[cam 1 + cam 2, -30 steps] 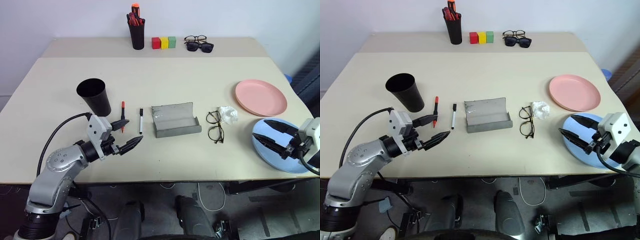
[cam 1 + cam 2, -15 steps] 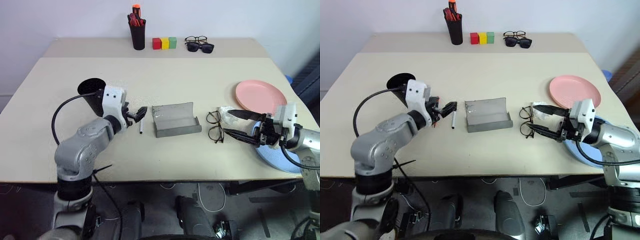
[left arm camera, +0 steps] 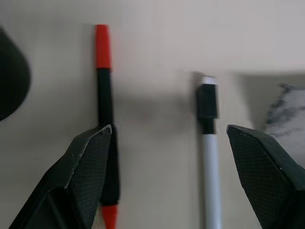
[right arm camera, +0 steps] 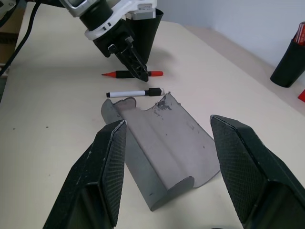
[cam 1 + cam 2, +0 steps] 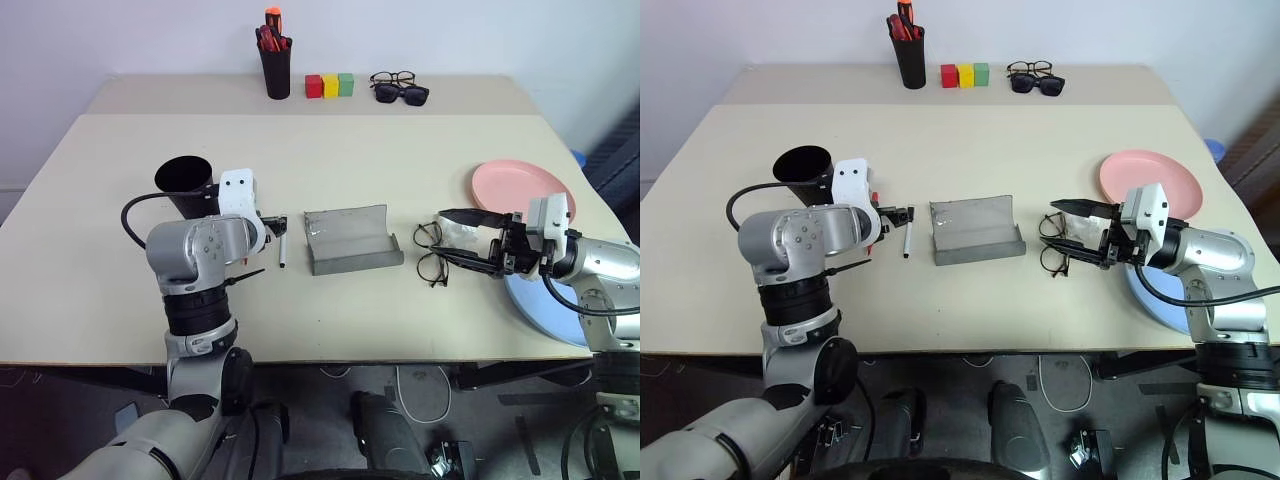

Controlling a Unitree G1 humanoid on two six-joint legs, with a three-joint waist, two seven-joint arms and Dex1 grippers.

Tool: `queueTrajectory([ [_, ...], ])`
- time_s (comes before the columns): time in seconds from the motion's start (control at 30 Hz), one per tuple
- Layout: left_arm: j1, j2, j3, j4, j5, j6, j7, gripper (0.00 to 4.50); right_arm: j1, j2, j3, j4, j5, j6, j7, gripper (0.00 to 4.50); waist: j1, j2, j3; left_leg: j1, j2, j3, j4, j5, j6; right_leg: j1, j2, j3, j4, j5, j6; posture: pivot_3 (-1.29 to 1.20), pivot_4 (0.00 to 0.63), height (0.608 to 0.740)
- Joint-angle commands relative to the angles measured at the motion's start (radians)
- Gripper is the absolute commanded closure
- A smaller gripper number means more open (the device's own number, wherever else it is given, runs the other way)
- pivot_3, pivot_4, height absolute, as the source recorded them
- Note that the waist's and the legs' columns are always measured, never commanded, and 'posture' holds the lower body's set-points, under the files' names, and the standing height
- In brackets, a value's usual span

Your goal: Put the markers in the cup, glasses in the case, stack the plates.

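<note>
My left gripper point(image 3: 164, 179) hangs open over both slim markers: the red-capped black one point(image 3: 105, 119) and the white one point(image 3: 209, 157). Closing now may catch neither. My right gripper point(image 5: 462, 242), also open and empty, could push the thin wire-rimmed glasses point(image 5: 430, 252).

Grey case point(image 5: 350, 238) lies open between markers point(image 3: 208, 143) and glasses point(image 5: 431, 254).

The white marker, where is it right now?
In the head view the white marker lies on the table left of centre, between the red-capped marker and the open case.

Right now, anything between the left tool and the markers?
Nothing visible. The left tool hangs open over bare table, straddling the red-capped marker and the white marker.
</note>
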Motion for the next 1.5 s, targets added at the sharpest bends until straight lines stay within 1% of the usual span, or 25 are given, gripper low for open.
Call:
queueTrajectory([
  [0.03,-0.058,-0.026,0.011,0.053,0.031,-0.036,0.013,0.52,-0.017,0.006,-0.016,-0.008,0.002,-0.024,-0.001,1.69,0.001,0.000,0.000,0.000,0.000,0.000,0.000,0.000,0.000,0.000,0.000,0.000,0.000,0.000,0.000,0.00,0.150,0.740],
  [0.23,-0.119,-0.048,0.024,0.153,0.050,-0.071,0.011,0.52,-0.002,0.000,-0.029,-0.018,0.002,-0.028,-0.012,1.69,-0.003,0.000,0.000,-0.001,-0.001,0.000,0.000,0.001,-0.001,0.000,0.000,0.000,-0.002,0.001,0.001,0.00,0.150,0.740],
  [0.43,-0.139,-0.029,0.002,0.203,0.058,-0.084,-0.006,0.52,0.023,-0.007,-0.042,-0.033,0.007,-0.031,-0.024,1.69,-0.002,0.000,0.000,-0.001,0.000,0.000,-0.002,0.001,-0.001,0.000,0.000,0.000,-0.002,0.001,0.002,0.00,0.150,0.740],
  [0.97,-0.127,-0.027,-0.062,0.275,0.080,-0.125,-0.043,0.52,0.052,-0.012,-0.052,-0.051,0.009,-0.028,-0.047,1.69,-0.002,0.000,0.000,-0.001,-0.001,0.000,-0.001,0.001,-0.002,0.000,0.000,0.000,-0.002,0.002,0.003,0.00,0.150,0.740],
  [1.03,-0.124,-0.028,-0.065,0.279,0.085,-0.130,-0.039,1.06,0.056,-0.012,-0.054,-0.054,0.010,-0.028,-0.049,1.64,-0.002,0.000,0.000,-0.001,-0.001,0.000,-0.001,0.001,-0.002,0.000,0.000,0.000,-0.002,0.002,0.003,0.00,0.150,0.740],
  [1.07,-0.123,-0.029,-0.067,0.281,0.088,-0.133,-0.037,1.41,0.058,-0.012,-0.054,-0.055,0.010,-0.029,-0.050,1.64,-0.001,0.000,0.000,-0.001,-0.001,0.000,-0.001,0.001,-0.002,0.000,0.000,0.000,-0.002,0.002,0.003,0.00,0.150,0.740],
  [1.13,-0.122,-0.028,-0.068,0.285,0.093,-0.136,-0.038,2.32,0.060,-0.012,-0.054,-0.057,0.009,-0.028,-0.052,1.64,-0.001,0.000,0.000,-0.001,-0.001,0.000,-0.001,0.001,-0.002,0.000,0.000,0.000,-0.002,0.002,0.003,0.00,0.150,0.740],
  [1.2,-0.121,-0.028,-0.067,0.290,0.099,-0.139,-0.037,3.47,0.061,-0.011,-0.053,-0.059,0.008,-0.027,-0.056,1.64,-0.001,0.000,0.000,-0.001,-0.001,0.000,-0.001,0.001,-0.002,0.000,0.000,0.000,-0.002,0.002,0.003,0.00,0.150,0.740],
  [1.23,-0.120,-0.028,-0.066,0.293,0.102,-0.141,-0.035,3.89,0.061,-0.011,-0.053,-0.059,0.008,-0.027,-0.058,1.64,-0.001,0.000,0.000,-0.001,-0.001,0.000,-0.001,0.001,-0.002,0.000,0.000,0.000,-0.002,0.002,0.003,0.00,0.150,0.740],
  [1.27,-0.121,-0.029,-0.066,0.297,0.104,-0.142,-0.032,4.44,0.061,-0.011,-0.052,-0.059,0.007,-0.027,-0.059,1.64,-0.001,0.000,0.000,-0.001,-0.001,0.000,-0.001,0.001,-0.002,0.000,0.000,0.000,-0.002,0.002,0.003,0.00,0.150,0.740],
  [1.5,-0.123,-0.020,-0.068,0.338,0.120,-0.150,-0.028,4.44,0.055,-0.004,-0.046,-0.060,0.003,-0.030,-0.072,1.64,-0.001,0.000,0.000,0.000,-0.001,0.000,-0.001,0.001,-0.002,0.000,0.000,0.000,-0.001,0.002,0.003,0.00,0.150,0.740],
])
